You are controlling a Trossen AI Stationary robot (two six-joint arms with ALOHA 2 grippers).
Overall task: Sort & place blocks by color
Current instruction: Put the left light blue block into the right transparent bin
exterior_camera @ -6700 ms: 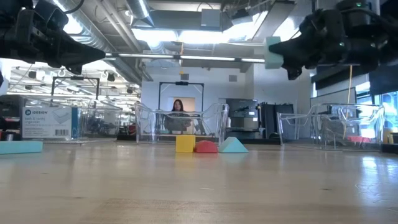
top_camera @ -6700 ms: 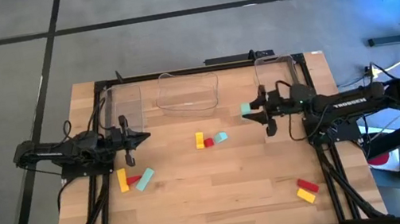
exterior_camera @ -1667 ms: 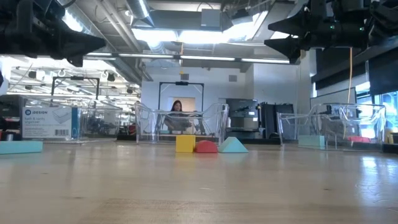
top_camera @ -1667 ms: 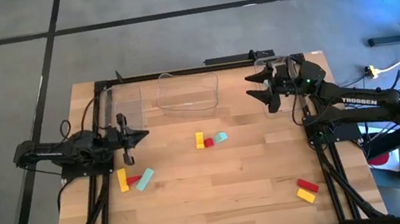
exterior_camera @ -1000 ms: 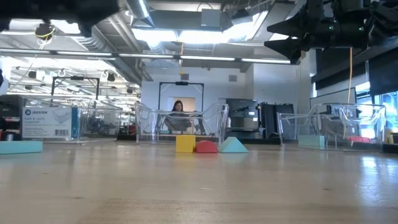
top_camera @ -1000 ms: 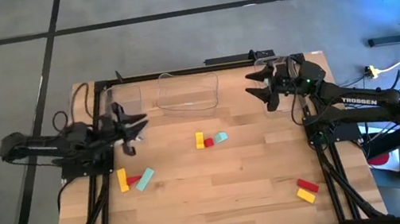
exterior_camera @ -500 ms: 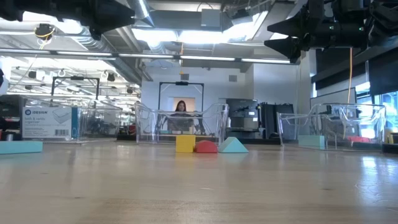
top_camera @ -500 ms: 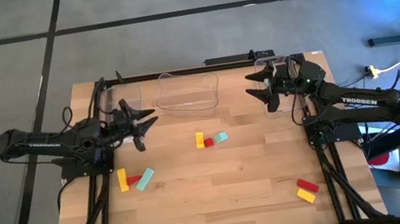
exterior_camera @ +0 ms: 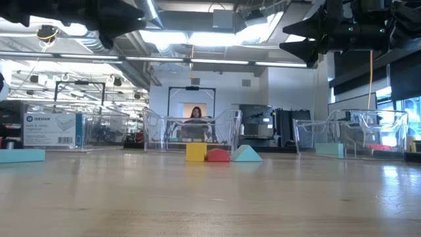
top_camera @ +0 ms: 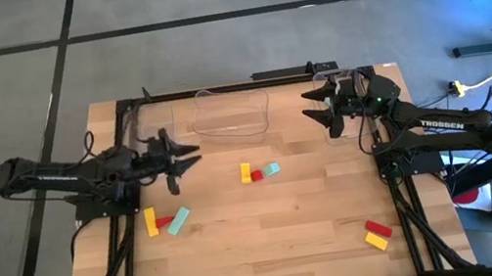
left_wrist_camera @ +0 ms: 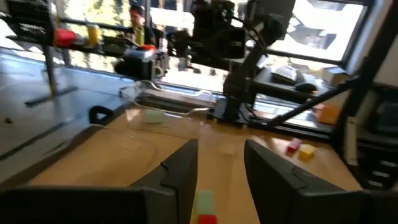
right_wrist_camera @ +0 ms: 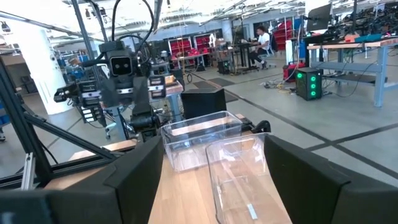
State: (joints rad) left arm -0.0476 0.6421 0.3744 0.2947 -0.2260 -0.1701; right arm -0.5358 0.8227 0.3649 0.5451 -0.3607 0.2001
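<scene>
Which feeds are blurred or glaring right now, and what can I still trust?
Left wrist view: soft all over, window glare behind, blocks smeared. Low view: ceiling lights blown out, foreground table blurred. High view: even light, centre blocks crisp, blue cast in the far corner.

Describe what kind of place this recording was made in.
Probably a robotics lab or workshop: exposed ceiling ducts overhead, rows of workbenches with equipment, and another robot rig standing beyond the wooden table.
</scene>
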